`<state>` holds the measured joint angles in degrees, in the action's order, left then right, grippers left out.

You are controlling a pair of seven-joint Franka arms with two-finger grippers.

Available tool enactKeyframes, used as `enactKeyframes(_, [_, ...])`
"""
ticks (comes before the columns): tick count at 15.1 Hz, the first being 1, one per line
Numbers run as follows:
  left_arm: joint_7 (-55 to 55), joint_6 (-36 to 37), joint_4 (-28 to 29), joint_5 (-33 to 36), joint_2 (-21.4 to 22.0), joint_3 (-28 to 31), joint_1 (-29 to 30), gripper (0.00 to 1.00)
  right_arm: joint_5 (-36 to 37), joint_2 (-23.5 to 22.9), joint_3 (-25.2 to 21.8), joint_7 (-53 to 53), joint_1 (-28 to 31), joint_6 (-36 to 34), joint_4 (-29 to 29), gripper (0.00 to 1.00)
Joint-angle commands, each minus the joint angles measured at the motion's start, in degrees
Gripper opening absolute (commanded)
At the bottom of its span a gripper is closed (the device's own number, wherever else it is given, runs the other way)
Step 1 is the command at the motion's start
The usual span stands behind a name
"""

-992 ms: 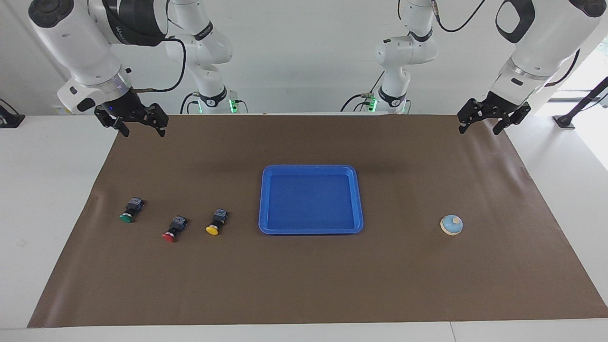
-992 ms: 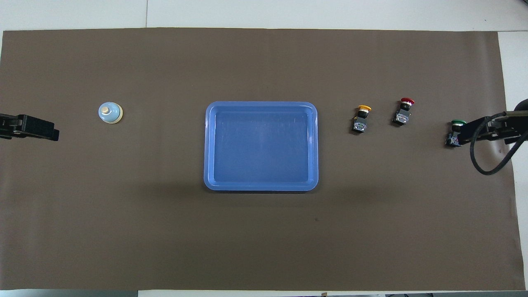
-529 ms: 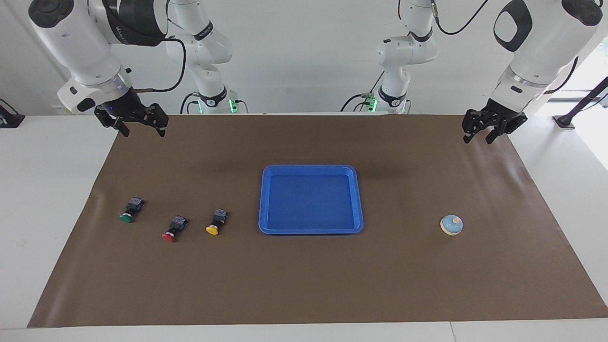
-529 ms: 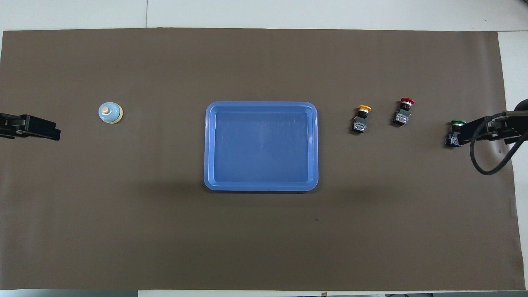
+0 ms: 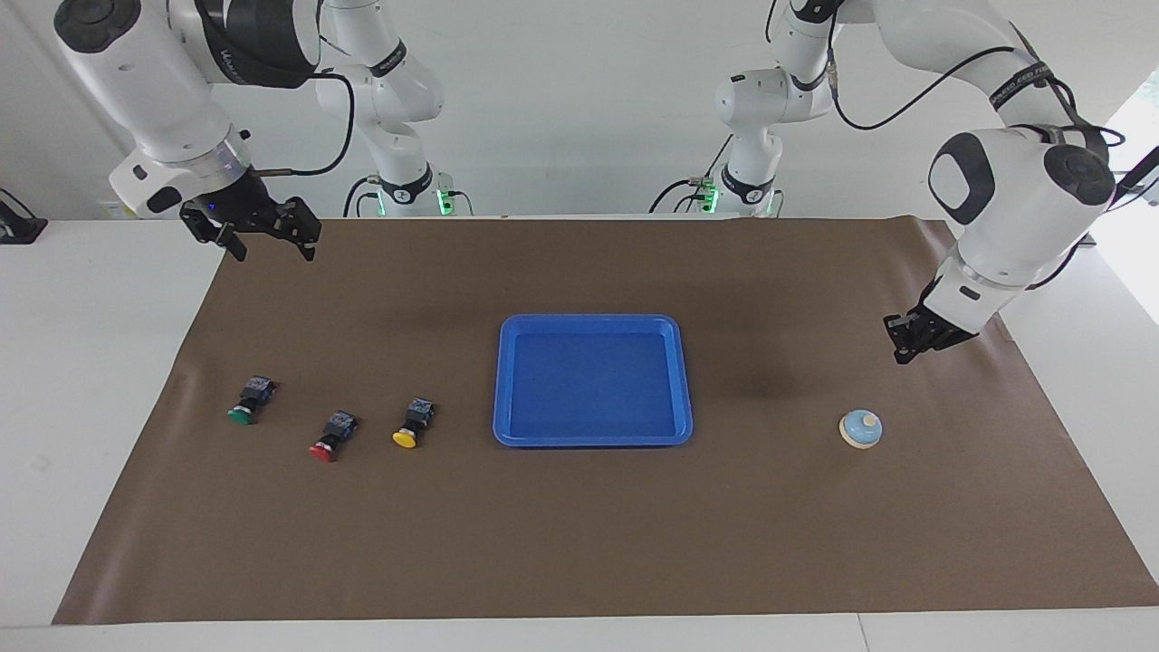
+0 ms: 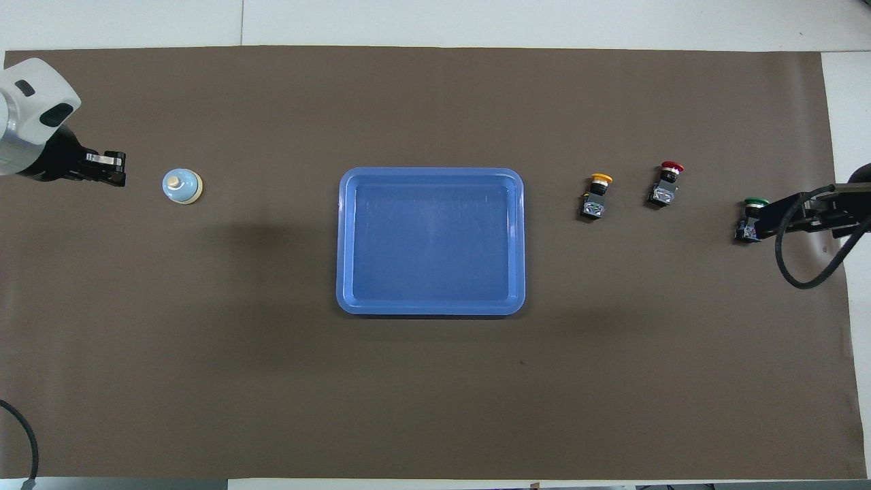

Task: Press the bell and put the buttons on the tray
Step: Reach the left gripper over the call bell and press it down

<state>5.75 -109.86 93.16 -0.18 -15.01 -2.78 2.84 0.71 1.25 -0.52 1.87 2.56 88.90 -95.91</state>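
At mid-mat on the table (image 5: 54,380): tray (image 5: 593,324) lying flat, rim up, nothing in it, bare brown mat (image 5: 579,543) open on every side of it. Toward the right arm's end, at 9 o'clock of the tray in the facing view: yellow button (image 5: 413,424), red button (image 5: 330,436) and green button (image 5: 248,400) in a loose row, well apart from each other and from the mat's edges. Toward the left arm's end, at 3 o'clock of the tray in that view: bell (image 5: 861,428), alone, clear mat all around. Left gripper (image 5: 910,344) closed on nothing, up over the mat at 1 o'clock of the bell, not touching it. Right gripper (image 5: 263,240) open, holding nothing, waiting over the mat's corner by its own base.
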Motion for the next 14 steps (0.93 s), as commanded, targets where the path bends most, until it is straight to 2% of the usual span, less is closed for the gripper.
enactKeyframes(1, [-0.5, -3.4, -2.1, 1.2, -4.2, 0.0, 0.9, 0.00, 0.3, 1.0, 0.9, 1.3, 1.0, -0.3, -1.0, 1.00])
enactKeyframes(5, [-0.7, -8.8, -0.6, 1.9, -7.7, 0.0, 0.8, 0.00, 0.3, 1.0, 0.8, 1.2, 1.0, -0.3, -1.0, 1.00])
enactKeyframes(9, [-0.7, -11.0, 1.8, 2.0, -7.6, 0.0, 0.9, 0.00, 0.3, 1.0, 0.9, 1.2, 1.0, -0.3, -1.0, 1.00])
enactKeyframes(14, [-1.5, -16.7, 7.6, 2.0, -7.0, 0.0, 0.6, 0.00, 0.3, 1.0, 0.9, 1.2, 1.0, -0.3, -1.0, 1.00])
